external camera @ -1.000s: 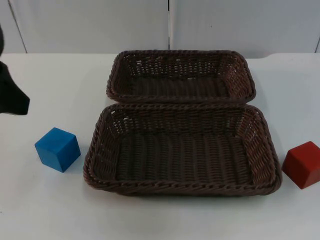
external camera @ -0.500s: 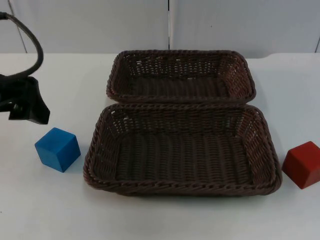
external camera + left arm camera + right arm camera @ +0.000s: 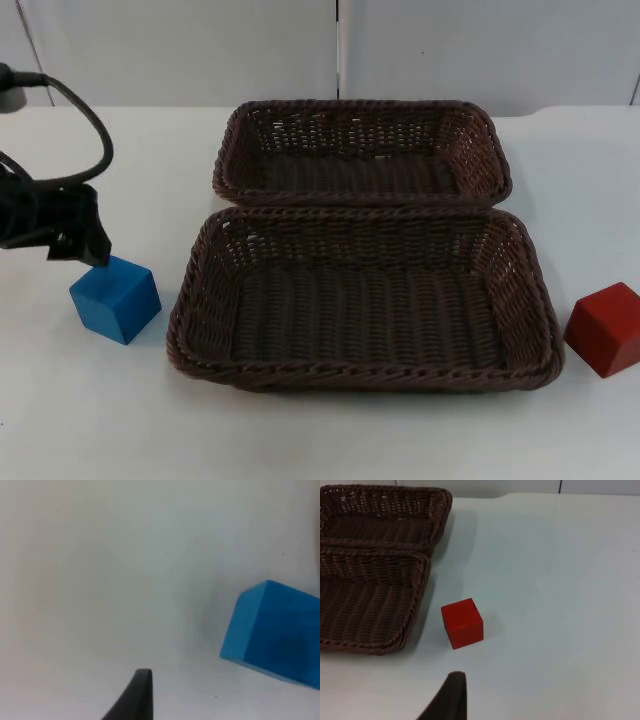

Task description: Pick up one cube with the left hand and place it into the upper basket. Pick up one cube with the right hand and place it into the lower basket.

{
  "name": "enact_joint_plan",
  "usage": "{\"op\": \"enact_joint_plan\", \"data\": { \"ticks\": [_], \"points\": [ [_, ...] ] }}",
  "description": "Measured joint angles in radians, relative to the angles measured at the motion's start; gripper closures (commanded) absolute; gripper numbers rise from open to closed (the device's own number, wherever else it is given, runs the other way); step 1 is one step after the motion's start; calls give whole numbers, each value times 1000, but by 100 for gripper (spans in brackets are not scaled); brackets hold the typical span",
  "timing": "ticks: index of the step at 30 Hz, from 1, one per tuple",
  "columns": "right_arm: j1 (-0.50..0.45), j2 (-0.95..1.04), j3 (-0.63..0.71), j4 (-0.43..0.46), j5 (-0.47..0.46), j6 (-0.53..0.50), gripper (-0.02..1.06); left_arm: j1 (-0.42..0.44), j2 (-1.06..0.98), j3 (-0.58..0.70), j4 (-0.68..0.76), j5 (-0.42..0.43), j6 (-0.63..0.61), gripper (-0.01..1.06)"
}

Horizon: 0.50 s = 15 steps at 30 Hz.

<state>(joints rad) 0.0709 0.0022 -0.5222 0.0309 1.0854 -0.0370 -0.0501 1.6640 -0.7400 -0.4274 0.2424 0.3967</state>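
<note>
Left claw: you have the left claw low over the desk at the far left in the top view, just above and behind the blue cube. You cannot tell whether it is wide or narrow.
Blue cube: it sits on the desk just left of the lower basket, apart from its rim. In the left wrist view the blue cube stands close ahead of the black fingertip, off to one side, with bare desk between them.
Right claw: your right arm waits. In its wrist view one dark fingertip hangs above the desk, and you cannot tell how far the right claw is spread.
Red cube: the red cube rests on the desk just right of the lower basket, near its front corner but not touching. In the right wrist view the red cube lies just beside the lower basket.
Upper basket: the upper basket stands behind the lower one, their long rims touching. Nothing lies in it.
Lower basket: it holds no cube.
</note>
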Motion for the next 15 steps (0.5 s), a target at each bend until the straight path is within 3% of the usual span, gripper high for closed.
{"op": "enact_joint_plan", "data": {
  "ticks": [7, 15],
  "points": [
    [0, 0, 0, 0, 0, 0, -1, 0, 40, -30, 0, -3, 11, 4],
    [0, 0, 0, 0, 0, 0, -1, -49, 87, -70, 0, -14, 132, 4]
  ]
}}
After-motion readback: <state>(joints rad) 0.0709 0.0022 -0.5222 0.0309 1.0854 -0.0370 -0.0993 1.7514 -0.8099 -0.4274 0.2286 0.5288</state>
